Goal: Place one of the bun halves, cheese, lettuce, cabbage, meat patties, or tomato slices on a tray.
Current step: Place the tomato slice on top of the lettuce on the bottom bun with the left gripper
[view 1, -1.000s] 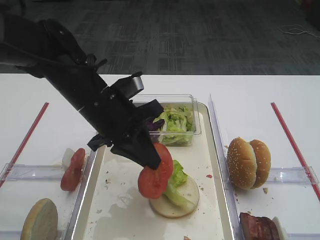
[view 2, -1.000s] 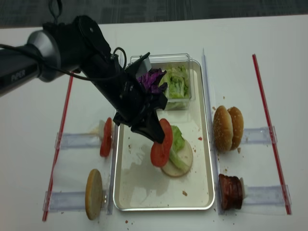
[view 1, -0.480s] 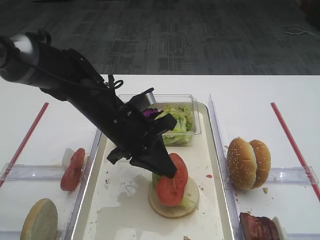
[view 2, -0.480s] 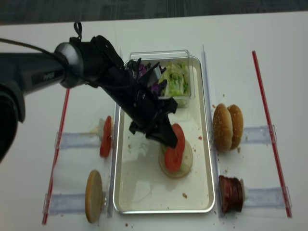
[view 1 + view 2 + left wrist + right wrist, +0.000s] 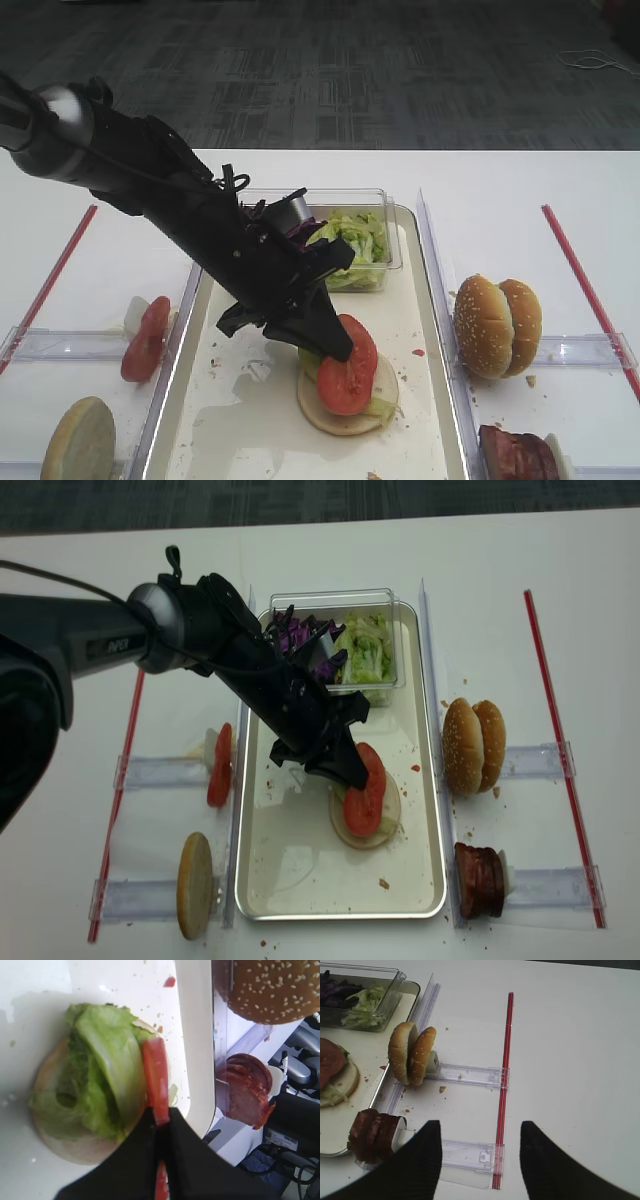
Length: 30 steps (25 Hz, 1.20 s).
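My left gripper [image 5: 335, 345] is shut on a red tomato slice [image 5: 348, 367], held edge-on and tilted. The slice rests against a green lettuce leaf [image 5: 105, 1070] lying on a flat bun half [image 5: 345, 415] in the middle of the cream tray [image 5: 250, 440]. In the left wrist view the black fingers pinch the tomato slice [image 5: 156, 1077] just to the right of the lettuce. In the right wrist view my right gripper [image 5: 479, 1132] stands open above a clear rack [image 5: 470, 1152], holding nothing, with meat patties [image 5: 372, 1132] to its left.
A clear box [image 5: 350, 240] with lettuce and purple cabbage sits at the tray's far end. Two sesame bun halves [image 5: 497, 325] and meat patties [image 5: 515, 455] stand in racks on the right. Another tomato slice [image 5: 147, 338] and a bun half [image 5: 80, 440] stand on the left.
My left gripper has carried the tomato slice down and to the right, from hanging above the tray to resting against the lettuce on the bun half. It still grips the slice.
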Each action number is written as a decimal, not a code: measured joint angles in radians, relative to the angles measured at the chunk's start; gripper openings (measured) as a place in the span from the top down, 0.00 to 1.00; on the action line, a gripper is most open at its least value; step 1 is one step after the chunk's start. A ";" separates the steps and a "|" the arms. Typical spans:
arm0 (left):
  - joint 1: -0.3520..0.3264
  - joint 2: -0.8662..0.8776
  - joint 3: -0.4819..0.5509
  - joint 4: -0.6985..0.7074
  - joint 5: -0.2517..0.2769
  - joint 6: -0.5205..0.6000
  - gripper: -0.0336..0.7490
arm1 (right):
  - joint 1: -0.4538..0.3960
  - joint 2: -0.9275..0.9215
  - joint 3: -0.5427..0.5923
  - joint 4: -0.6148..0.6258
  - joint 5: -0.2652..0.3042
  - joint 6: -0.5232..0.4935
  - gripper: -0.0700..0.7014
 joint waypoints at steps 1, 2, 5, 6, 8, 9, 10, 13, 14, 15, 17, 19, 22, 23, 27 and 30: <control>0.000 0.000 0.000 -0.002 0.000 0.000 0.92 | 0.000 0.000 0.000 0.000 0.000 0.000 0.39; 0.000 0.000 0.000 -0.004 -0.001 0.000 0.92 | 0.000 0.000 0.000 0.000 0.000 0.000 0.39; 0.000 0.000 0.000 -0.007 -0.001 0.000 0.91 | 0.000 0.000 0.000 0.000 0.000 0.000 0.39; 0.000 0.000 0.000 -0.007 -0.001 0.000 0.90 | 0.000 0.000 0.000 0.000 0.000 0.000 0.39; 0.000 0.000 0.000 -0.007 -0.002 0.000 0.86 | 0.000 0.000 0.000 0.000 0.000 0.000 0.39; 0.000 0.000 0.000 -0.008 -0.004 0.000 0.84 | 0.000 0.000 0.000 0.000 0.000 0.000 0.39; 0.000 0.000 0.000 -0.009 -0.004 0.000 0.82 | 0.000 0.000 0.000 0.000 0.000 0.000 0.39; 0.000 0.000 0.000 -0.009 -0.004 0.000 0.77 | 0.000 0.000 0.000 0.000 0.000 0.000 0.39; 0.000 0.000 0.000 -0.009 -0.004 -0.002 0.75 | 0.000 0.000 0.000 0.000 0.000 0.000 0.39; 0.000 0.000 0.000 -0.009 -0.004 -0.004 0.75 | 0.000 0.000 0.000 0.000 0.000 0.000 0.39; 0.002 0.000 0.000 -0.009 -0.004 -0.011 0.74 | 0.000 0.000 0.000 0.000 0.000 0.000 0.39; 0.002 0.000 0.000 -0.009 -0.004 -0.015 0.74 | 0.000 0.000 0.000 0.000 0.000 0.000 0.39; 0.002 0.000 0.000 -0.009 -0.004 -0.016 0.72 | 0.000 0.000 0.000 0.000 0.000 0.000 0.39; 0.002 0.000 0.000 -0.009 -0.004 -0.016 0.71 | 0.000 0.000 0.000 0.000 0.000 0.000 0.39; 0.002 0.000 0.000 -0.007 0.005 -0.018 0.63 | 0.000 0.000 0.000 0.000 0.000 0.000 0.39; 0.002 0.000 -0.002 -0.004 0.015 -0.018 0.61 | 0.000 0.000 0.000 0.000 0.000 0.000 0.39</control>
